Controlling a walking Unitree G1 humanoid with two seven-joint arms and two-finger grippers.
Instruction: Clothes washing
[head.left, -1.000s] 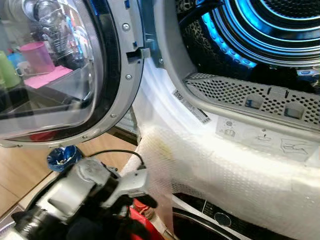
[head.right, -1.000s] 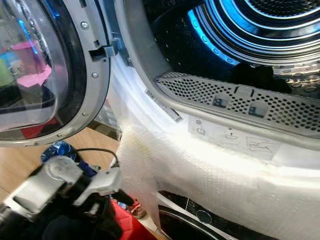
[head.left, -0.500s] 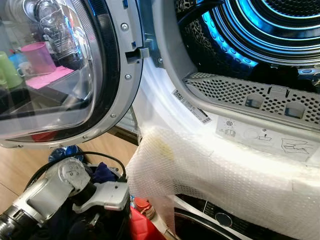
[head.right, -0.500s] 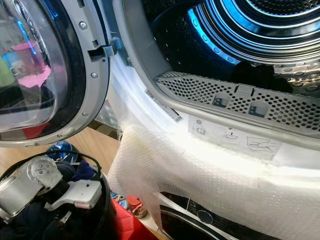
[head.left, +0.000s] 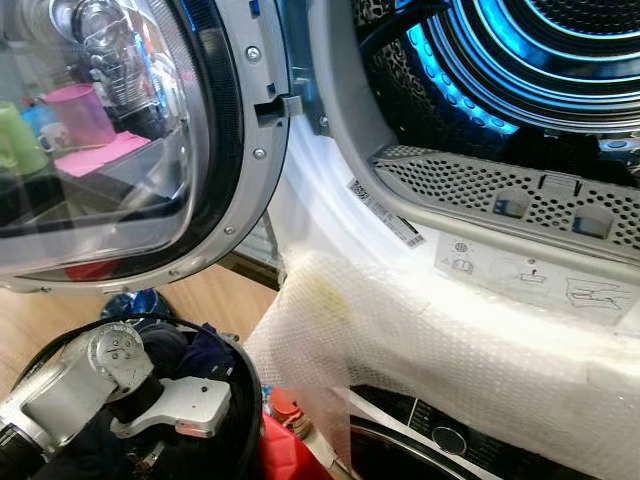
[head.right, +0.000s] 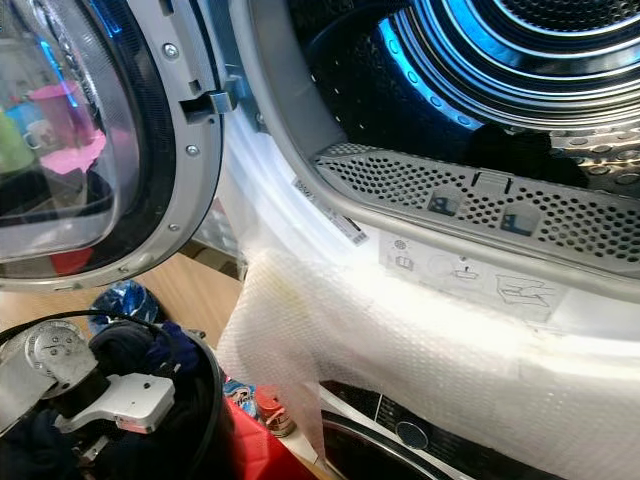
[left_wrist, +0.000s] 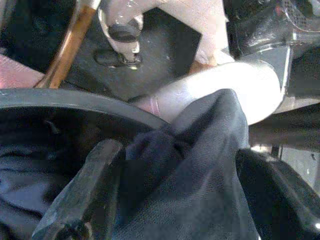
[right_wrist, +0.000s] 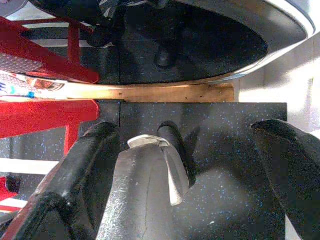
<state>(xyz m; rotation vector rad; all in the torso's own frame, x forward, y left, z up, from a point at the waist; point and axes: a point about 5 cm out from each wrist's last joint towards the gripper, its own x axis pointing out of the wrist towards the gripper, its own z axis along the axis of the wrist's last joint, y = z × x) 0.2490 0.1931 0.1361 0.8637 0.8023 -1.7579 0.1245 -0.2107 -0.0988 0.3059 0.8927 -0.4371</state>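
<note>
Your left arm (head.left: 70, 385) reaches down into a round black laundry basket (head.left: 245, 395) at the lower left, on the wooden floor (head.left: 215, 295). In the left wrist view the left gripper (left_wrist: 175, 200) has its two black fingers (left_wrist: 82, 195) spread apart with a fold of dark navy garment (left_wrist: 200, 165) bunched between them; the cloth rises above the basket rim. You cannot tell from the pictures whether the fingers actually press on the fabric or merely flank it. More dark clothes (head.right: 150, 350) lie heaped inside the basket around the wrist.

Above the basket hangs the open machine door (head.left: 130, 150), a round glass porthole in a silver ring, swung out to the left on its hinge. A pink cup (head.left: 78, 112) shows through or in the glass; you cannot tell which.

To the right of the door is the drum opening (head.left: 520, 70), lit blue inside, with a perforated grey lint filter panel (head.left: 510, 200) along its lower lip. Below that, bubble wrap (head.left: 430, 350) drapes over the white front of the machine, reaching down towards the basket's right edge. Something red (head.left: 290, 450) sits just beside the basket at the foot of the machine.

The right gripper (right_wrist: 190, 170) hangs with its fingers wide apart and holding nothing, over dark speckled matting (right_wrist: 225, 150).
</note>
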